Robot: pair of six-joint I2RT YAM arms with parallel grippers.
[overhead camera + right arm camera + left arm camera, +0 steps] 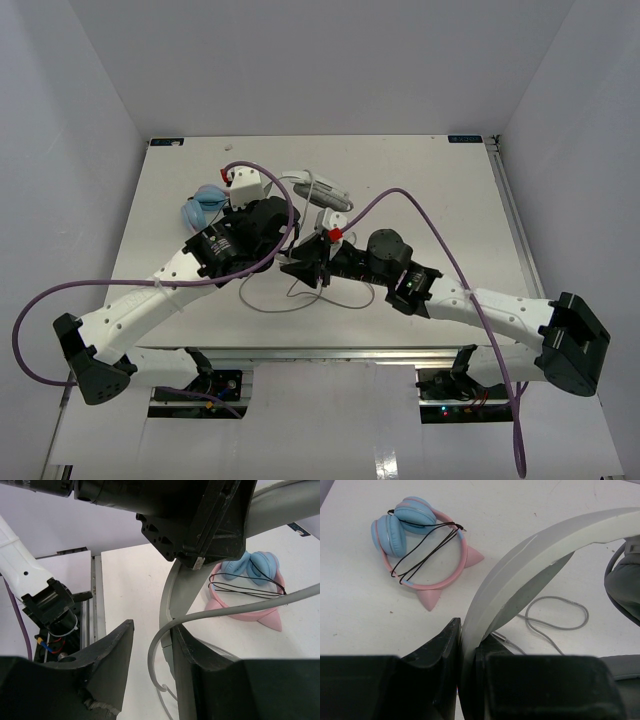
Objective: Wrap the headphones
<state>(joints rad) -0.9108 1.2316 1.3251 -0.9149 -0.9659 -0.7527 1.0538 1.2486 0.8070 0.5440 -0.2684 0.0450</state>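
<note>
The white-and-grey headphones (322, 192) are lifted over the middle of the table. My left gripper (467, 630) is shut on their arched headband (530, 565); a grey ear cup (625, 587) shows at the right edge of the left wrist view. The thin grey cable (300, 297) lies in loose loops on the table below and also shows in the left wrist view (555, 614). My right gripper (152, 630) is open just under the left one. A bend of the cable (159, 642) runs through its gap and rests against the right finger, beside the headband (172, 590).
Blue-and-pink cat-ear headphones (420, 545) wrapped in thin dark cord lie on the table at the back left (205, 208) and show in the right wrist view (250, 587). Purple arm cables (420, 210) arc over the table. The table's metal front rail (95, 595) is near.
</note>
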